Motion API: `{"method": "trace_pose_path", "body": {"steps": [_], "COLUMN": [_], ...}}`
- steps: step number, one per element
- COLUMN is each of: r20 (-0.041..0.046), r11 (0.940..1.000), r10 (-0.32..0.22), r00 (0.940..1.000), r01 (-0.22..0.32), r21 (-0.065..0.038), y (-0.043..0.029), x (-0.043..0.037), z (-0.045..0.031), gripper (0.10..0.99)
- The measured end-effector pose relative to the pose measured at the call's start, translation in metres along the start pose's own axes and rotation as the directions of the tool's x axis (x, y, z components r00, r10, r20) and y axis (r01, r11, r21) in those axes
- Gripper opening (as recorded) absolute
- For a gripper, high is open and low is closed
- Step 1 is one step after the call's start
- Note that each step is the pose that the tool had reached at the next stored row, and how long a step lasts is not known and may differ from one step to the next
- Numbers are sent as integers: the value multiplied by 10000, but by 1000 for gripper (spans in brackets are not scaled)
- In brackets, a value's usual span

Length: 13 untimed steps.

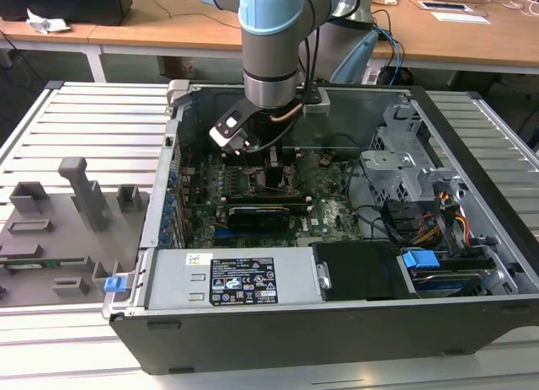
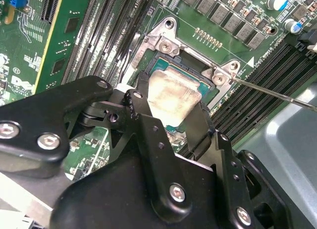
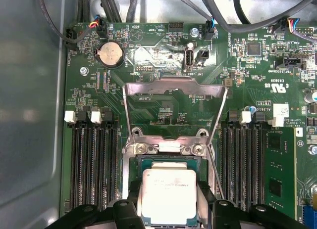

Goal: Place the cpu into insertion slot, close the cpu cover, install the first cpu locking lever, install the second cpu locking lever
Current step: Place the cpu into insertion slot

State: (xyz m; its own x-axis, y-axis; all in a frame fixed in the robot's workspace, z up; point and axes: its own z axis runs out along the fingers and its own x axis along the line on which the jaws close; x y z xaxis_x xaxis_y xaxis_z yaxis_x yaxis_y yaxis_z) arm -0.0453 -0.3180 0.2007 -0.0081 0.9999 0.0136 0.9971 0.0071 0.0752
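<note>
an office with wooden desks (image 1: 168, 32) is lying behind a slatted metal worktop (image 1: 84, 112), where an open computer case (image 1: 253, 344) is sitting with the arm (image 1: 269, 36) reaching down into it.

taking the insertion slot (image 3: 166, 162) as the landmark, the end effector (image 3: 169, 199) is hanging directly over it. its 2 fingers (image 3: 206, 202) are drawn in against opposite sides of the cpu (image 3: 168, 189) and gripping it. the cpu is lying square over the slot, but i cannot tell whether it is seated or hovering just above. the cpu cover (image 3: 173, 88) is standing raised on its hinge at the slot's far edge, and a thin locking lever (image 2: 275, 94) is angling away from the slot's corner, unlatched.

by my reading, step 1 of 4, the placing, is in hand and nearly done. finishing it is calling for the chip to go flat inside the grey rim, edges parallel, before the fingers are letting go.

room is tight. long black memory slots (image 3: 94, 160) are running close along both sides of the slot, just where the fingers would be spreading, and the raised cover is walling off the hinge side. straight above the slot, the space is looking free.
</note>
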Motion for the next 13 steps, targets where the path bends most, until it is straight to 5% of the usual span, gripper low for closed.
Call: {"method": "trace_pose_path", "body": {"steps": [12,13], "r20": [-6,-6], "r11": [10000,10000], "r10": [7,7], "r00": [10000,10000], "r01": [-7,-7], "r21": [1,1], "y": [5,8], "x": [1,2], "z": [-59,-107], "gripper": [608,463]}}
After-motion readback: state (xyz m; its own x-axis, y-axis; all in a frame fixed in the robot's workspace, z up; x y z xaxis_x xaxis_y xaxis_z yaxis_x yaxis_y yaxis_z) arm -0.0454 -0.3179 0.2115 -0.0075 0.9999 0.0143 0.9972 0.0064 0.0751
